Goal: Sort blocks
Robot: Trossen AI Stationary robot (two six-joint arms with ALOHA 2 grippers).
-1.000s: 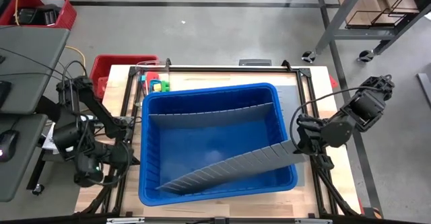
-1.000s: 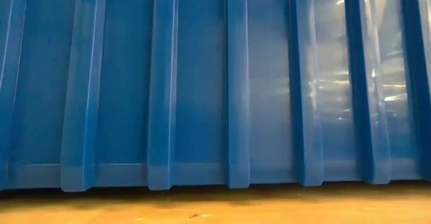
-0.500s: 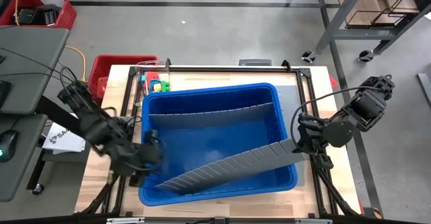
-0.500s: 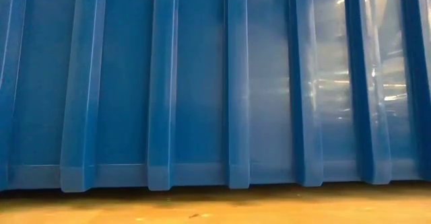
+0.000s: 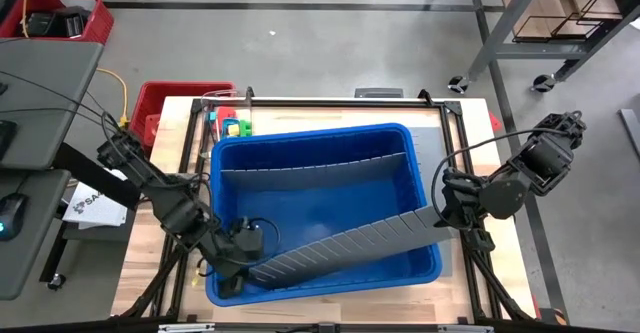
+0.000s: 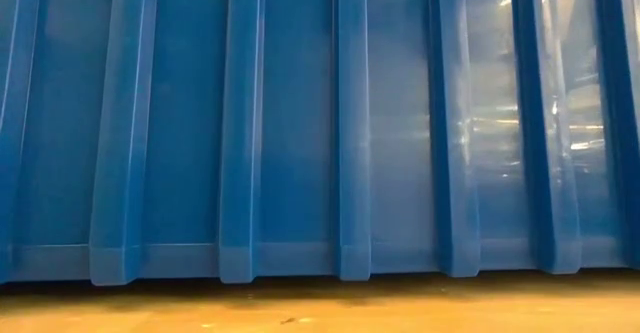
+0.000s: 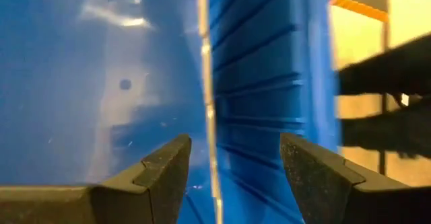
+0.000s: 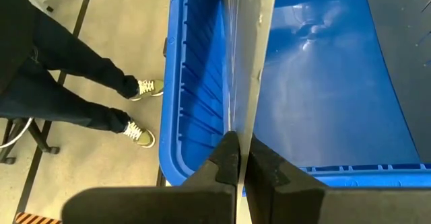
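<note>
Wooden tabletop point(image 5: 470, 283), blue bin point(image 5: 225, 153) | right gripper point(image 8: 239, 158) clamped on grey divider point(image 5: 350, 245) | left gripper point(image 7: 232, 160) apart astride divider's far end | risk: divider bowing, slipping free.

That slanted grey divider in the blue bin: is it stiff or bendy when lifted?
Probably fairly stiff: the slanted grey divider spans the blue bin in a straight line without sagging. Likely light, since the right gripper pinches just one thin end. Its thin edge may slip or twist.
</note>
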